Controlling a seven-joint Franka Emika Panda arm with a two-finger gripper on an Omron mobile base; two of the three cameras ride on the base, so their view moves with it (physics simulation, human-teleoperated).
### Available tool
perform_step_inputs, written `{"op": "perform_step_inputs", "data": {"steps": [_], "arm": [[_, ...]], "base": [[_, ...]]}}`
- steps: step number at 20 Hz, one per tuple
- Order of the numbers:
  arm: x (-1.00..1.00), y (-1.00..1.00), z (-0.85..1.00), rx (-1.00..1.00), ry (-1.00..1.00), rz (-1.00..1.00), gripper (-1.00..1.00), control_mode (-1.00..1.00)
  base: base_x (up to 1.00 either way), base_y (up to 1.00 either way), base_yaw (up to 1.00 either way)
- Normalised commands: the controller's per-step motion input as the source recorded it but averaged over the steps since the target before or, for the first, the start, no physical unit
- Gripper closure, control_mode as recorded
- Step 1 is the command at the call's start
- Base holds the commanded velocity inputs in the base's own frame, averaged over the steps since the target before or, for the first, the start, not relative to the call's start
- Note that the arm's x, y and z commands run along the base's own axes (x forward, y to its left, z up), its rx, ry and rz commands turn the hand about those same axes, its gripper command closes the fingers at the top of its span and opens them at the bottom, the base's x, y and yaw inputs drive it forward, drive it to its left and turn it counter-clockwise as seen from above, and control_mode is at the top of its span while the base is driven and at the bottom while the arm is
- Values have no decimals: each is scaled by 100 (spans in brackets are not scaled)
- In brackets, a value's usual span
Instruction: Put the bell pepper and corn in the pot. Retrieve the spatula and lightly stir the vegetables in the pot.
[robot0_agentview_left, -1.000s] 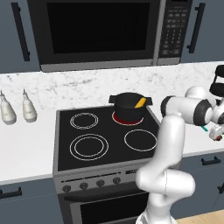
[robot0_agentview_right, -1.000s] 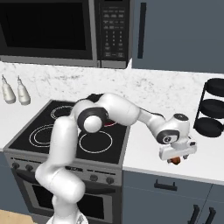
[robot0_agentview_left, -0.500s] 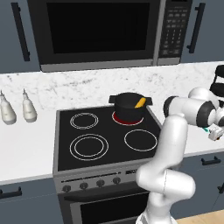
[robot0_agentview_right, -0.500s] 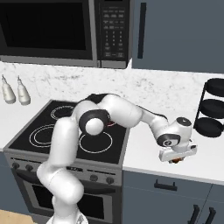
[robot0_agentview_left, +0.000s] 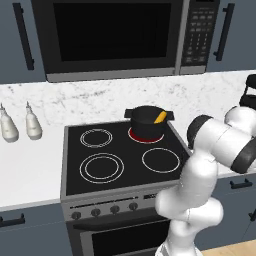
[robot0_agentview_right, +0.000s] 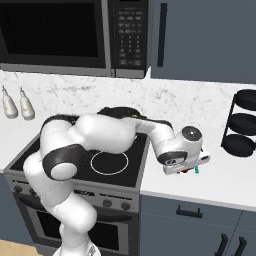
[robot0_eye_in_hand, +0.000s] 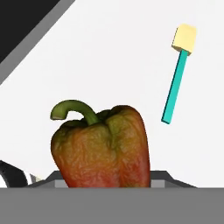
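Closing on the bell pepper (robot0_eye_in_hand: 101, 146): a second ago my jaws stood wide, and they have since drawn in and settled about halfway, which with the pepper filling the bottom of the hand view between them I read as a grip on it, though the fingertips themselves are hidden behind the fruit. My gripper (robot0_agentview_right: 188, 169) sits low over the white counter (robot0_agentview_right: 220, 180) to the right of the stove (robot0_agentview_left: 120, 160), in much the same place as half a second ago. Judgement: the pick looks made and the carry to the pot is the step now open. The pot (robot0_agentview_left: 148, 122) stands on the rear right burner, glowing red beneath it, with a yellow piece, probably the corn (robot0_agentview_left: 160, 117), already poking above its rim. The spatula (robot0_eye_in_hand: 177, 74) lies flat on the counter beside the pepper, not touching it, its pale blade pointing away from me. A rack of dark plates (robot0_agentview_right: 244, 122) stands at the counter's far right, well clear. My own forearm lies between hand and pot.
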Motion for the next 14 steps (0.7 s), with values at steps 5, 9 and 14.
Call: {"op": "perform_step_inputs", "data": {"steps": [5, 9, 14], "arm": [[16, 100, 100, -7, 1, 2, 100, -100], [10, 100, 100, 0, 2, 4, 100, -100], [23, 100, 76, 1, 8, 6, 100, -100]], "base": [[0, 0, 0], [0, 0, 0], [0, 0, 0]]}}
